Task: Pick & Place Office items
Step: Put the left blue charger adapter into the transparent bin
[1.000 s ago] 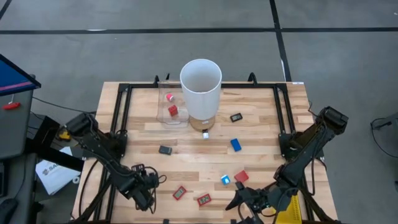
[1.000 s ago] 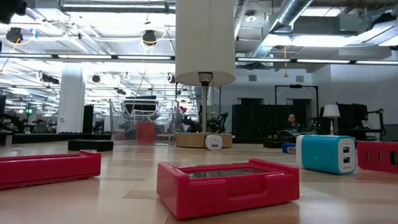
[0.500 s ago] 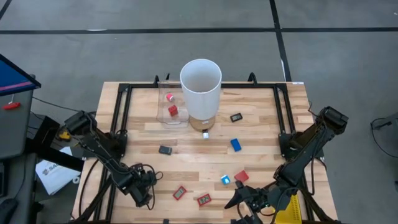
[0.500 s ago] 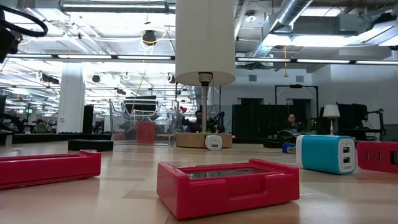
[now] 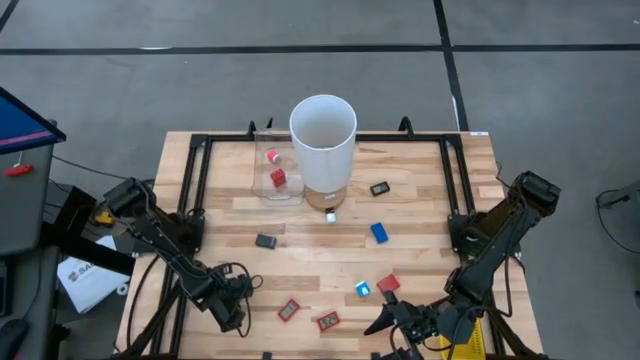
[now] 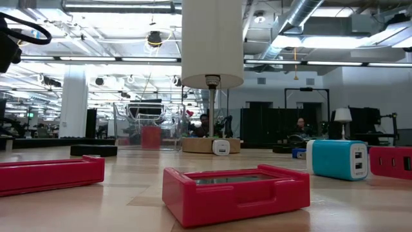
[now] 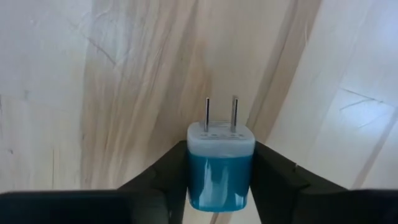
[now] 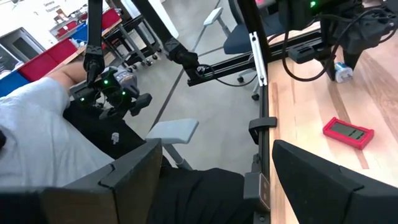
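wooden table (image 5: 420,190) unchanged; left gripper (image 7: 221,186) now clamped on blue charger (image 7: 220,165), right gripper (image 8: 211,171) apart

- My left gripper (image 5: 232,312), clamped on a blue plug charger (image 7: 220,163), has come down nearer the table top.
- In the low view its cable loop (image 6: 22,29) has come into sight at ten o'clock.
- My right gripper (image 5: 395,328) has slid slightly toward five o'clock.
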You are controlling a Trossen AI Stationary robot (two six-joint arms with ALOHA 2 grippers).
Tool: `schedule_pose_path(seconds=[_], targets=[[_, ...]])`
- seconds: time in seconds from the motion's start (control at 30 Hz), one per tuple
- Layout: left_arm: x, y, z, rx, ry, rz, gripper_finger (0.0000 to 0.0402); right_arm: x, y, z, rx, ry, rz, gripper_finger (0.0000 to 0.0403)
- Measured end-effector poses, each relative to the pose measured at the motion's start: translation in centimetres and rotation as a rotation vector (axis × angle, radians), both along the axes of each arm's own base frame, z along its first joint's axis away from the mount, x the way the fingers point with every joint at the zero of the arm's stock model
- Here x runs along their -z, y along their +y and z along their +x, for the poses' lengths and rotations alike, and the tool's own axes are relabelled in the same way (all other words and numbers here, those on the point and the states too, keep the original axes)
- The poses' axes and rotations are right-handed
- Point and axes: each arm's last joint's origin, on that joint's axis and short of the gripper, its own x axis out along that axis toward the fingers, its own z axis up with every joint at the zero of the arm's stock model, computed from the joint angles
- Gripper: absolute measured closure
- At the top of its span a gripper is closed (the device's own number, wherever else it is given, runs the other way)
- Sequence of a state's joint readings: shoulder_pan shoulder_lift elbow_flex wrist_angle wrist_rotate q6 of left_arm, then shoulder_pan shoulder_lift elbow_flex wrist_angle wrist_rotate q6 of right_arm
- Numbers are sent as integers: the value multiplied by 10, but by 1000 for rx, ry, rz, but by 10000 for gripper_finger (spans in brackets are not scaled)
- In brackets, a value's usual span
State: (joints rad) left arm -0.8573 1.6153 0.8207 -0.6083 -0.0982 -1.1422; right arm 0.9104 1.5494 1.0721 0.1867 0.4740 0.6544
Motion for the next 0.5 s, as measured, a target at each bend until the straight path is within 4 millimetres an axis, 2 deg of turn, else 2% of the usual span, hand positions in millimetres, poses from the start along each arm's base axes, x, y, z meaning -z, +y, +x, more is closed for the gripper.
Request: schedule_pose_path(seconds=[0.23, 0.5], targets=[[-3, 0, 0, -7, -14, -10, 278, 0, 0, 0, 3, 1, -2, 106], [-30, 6, 5, -24, -149, -90, 278, 0, 0, 0, 3, 1, -3, 106]])
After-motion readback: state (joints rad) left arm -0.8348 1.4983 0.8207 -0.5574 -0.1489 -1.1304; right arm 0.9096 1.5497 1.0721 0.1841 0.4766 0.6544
